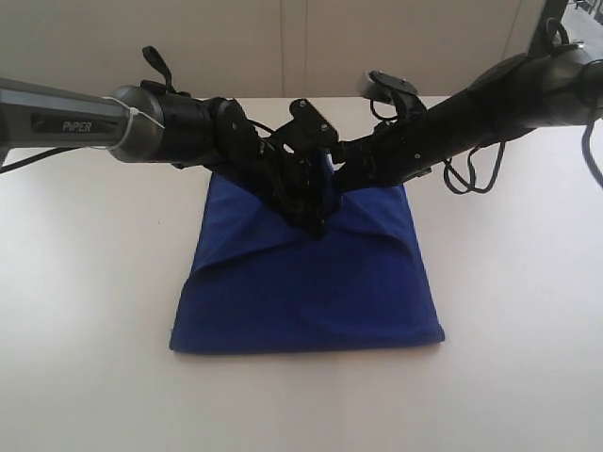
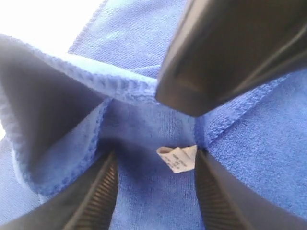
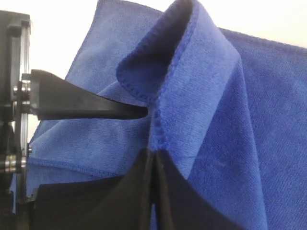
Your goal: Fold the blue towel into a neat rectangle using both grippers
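Observation:
The blue towel (image 1: 311, 292) lies on the white table, its far part spread out and a hemmed upper layer lifted to a peak in the middle. Both grippers meet at that peak. My right gripper (image 3: 156, 152) is shut on a raised hemmed fold of the towel (image 3: 192, 86). My left gripper (image 2: 154, 158) is open, its ribbed fingers (image 2: 98, 191) spread wide over flat towel, with a small white label (image 2: 177, 159) between them. A loose towel corner (image 2: 53, 120) stands up beside it. The right gripper's black finger (image 2: 230, 52) looms close above.
The white table (image 1: 85, 282) surrounds the towel on all sides. Both black arms (image 1: 170, 127) cross above the towel's far edge, with cables (image 1: 471, 174) hanging from the right arm. A pale wall stands behind.

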Available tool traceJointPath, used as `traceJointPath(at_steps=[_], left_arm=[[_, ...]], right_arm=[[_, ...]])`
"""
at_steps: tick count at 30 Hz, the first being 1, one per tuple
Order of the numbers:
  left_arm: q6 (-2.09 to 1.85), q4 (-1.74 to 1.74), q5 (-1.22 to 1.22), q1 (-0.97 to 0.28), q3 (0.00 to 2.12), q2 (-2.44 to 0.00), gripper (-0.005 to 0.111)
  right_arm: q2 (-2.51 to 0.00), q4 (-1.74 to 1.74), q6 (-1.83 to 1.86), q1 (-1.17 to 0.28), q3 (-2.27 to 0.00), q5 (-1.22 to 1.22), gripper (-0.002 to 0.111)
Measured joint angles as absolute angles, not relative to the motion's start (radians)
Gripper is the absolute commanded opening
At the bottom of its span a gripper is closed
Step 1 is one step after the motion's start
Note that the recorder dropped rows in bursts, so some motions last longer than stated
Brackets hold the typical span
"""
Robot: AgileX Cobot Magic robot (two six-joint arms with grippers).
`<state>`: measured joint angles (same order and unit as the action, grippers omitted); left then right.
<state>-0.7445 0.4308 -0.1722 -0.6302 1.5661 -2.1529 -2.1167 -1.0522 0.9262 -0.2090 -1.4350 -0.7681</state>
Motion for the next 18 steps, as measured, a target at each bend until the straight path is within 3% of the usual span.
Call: traceJointPath(at_steps=[18], left_arm=[[-0.756, 0.399, -0.287, -0.579, 1.566, -2.133, 0.055]], right_arm=[[-2.047, -1.013, 0.924, -0.185, -1.437, -0.810, 0.000]])
